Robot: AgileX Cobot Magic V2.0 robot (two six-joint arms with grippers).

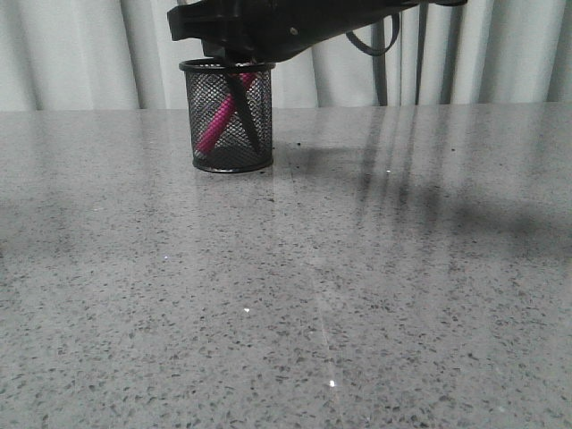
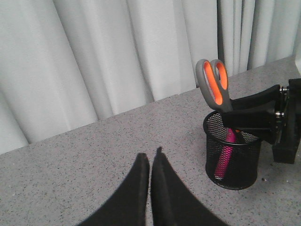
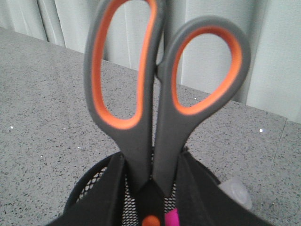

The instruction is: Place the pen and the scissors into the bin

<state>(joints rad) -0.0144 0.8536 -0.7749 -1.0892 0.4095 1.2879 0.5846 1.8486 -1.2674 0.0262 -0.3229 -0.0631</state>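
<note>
The bin (image 1: 227, 116), a black mesh cup, stands at the far side of the table. The pink pen (image 1: 214, 125) leans inside it, and its whitish cap (image 3: 235, 193) shows past the rim. The scissors (image 3: 155, 94) stand blades-down in the bin (image 2: 233, 155), their grey and orange loops (image 2: 214, 84) sticking out above the rim. My right gripper (image 3: 150, 165) reaches over the bin from the right; its fingers (image 3: 110, 188) press both sides of the scissors' neck just above the orange pivot. My left gripper (image 2: 150, 162) hovers left of the bin, shut and empty.
Grey speckled tabletop (image 1: 313, 286) spreads in front of the bin. White curtains (image 1: 80, 54) hang close behind the table's far edge. The right arm (image 1: 286, 22) spans the top of the front view above the bin.
</note>
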